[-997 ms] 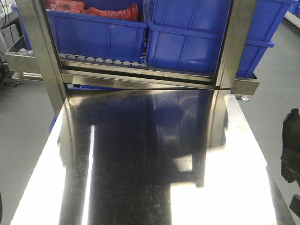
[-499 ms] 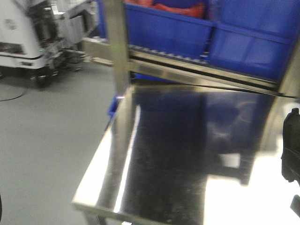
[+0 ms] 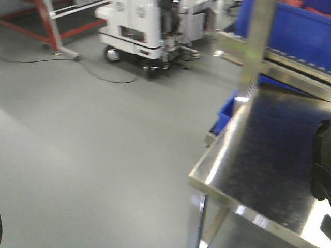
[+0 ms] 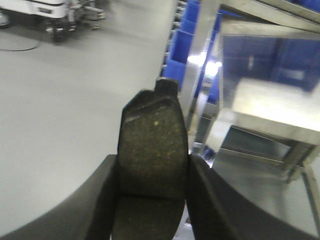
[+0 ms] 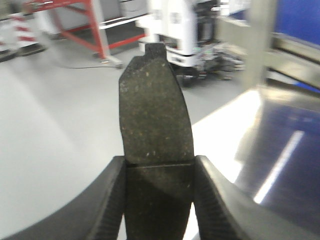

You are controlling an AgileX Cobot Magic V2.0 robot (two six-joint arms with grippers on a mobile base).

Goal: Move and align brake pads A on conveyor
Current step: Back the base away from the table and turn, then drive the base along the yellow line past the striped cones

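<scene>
My left gripper is shut on a dark grey brake pad with a centre groove, held upright above the grey floor beside the steel table. My right gripper is shut on a second brake pad, also upright, over the floor near the table's edge. In the front view only a dark part of the right arm shows at the right edge. A red-framed structure stands at the far left; I cannot tell whether it is the conveyor. No belt shows.
The shiny steel table fills the right of the front view, with blue bins on a rack behind it. A white wheeled machine and a floor cable lie ahead. Red-white striped markers stand far left.
The front view has swung left: the steel table and blue bins slid from the centre to the right edge, and the grey floor and white machine came into view.
</scene>
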